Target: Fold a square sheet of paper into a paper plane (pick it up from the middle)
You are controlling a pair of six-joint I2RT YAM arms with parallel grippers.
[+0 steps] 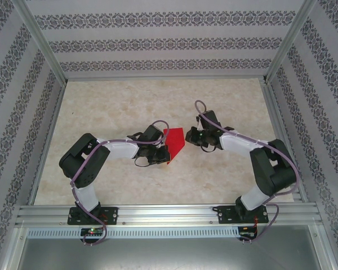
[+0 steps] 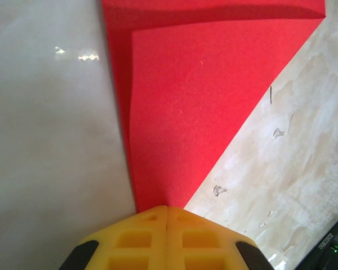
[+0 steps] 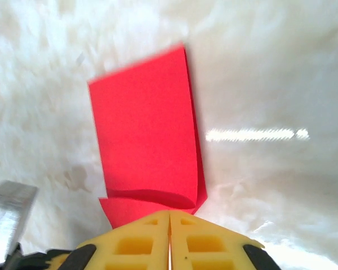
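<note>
One folded paper (image 1: 174, 140), long axis near-far, tip nearward.

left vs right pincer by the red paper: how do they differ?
The left pincer pinches a pointed corner of the paper; the right pincer is only near a broad end where a layer curls over. From above, the left meets it lower left, the right is just off its right side. Only the left is shut on the paper.

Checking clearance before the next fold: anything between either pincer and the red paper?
Nothing visible. The left pincer is shut on a corner of the red paper, and the right pincer is just off its opposite side, where the sheet curls over.
</note>
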